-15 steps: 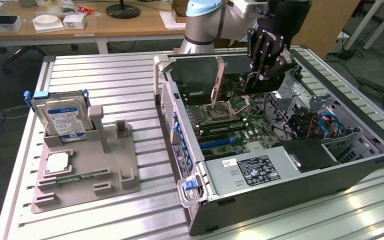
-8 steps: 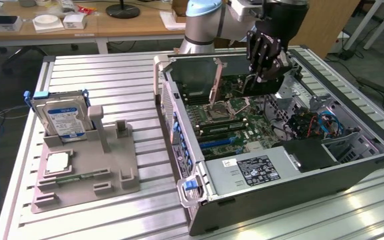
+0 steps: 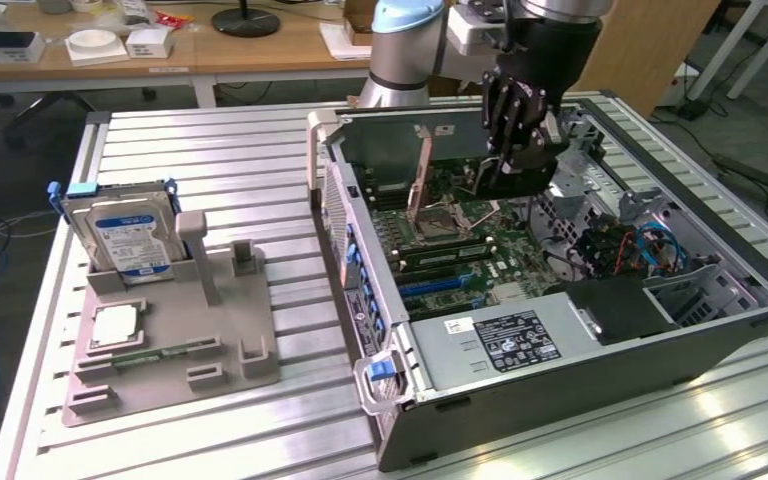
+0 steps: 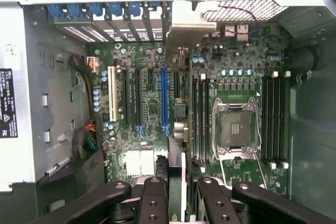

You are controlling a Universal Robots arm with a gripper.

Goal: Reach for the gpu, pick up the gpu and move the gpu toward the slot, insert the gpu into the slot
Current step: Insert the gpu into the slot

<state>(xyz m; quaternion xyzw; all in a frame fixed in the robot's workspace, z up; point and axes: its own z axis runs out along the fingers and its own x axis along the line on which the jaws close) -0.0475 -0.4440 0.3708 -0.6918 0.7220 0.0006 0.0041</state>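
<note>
My gripper hangs about level with the open computer case's top rim, high over the motherboard. In the wrist view its two black fingers are shut on the gpu, a thin card seen edge-on. The card's pale metal end bracket points at the case's rear wall. It runs along the board just beside the long blue slot, between that slot and the memory slots. Its lower edge is clear of the slots.
A grey fixture on the ribbed table at the exterior view's left holds the blue-labelled hard drive and a square silver processor chip. Inside the case are the empty processor socket, cables and a power supply.
</note>
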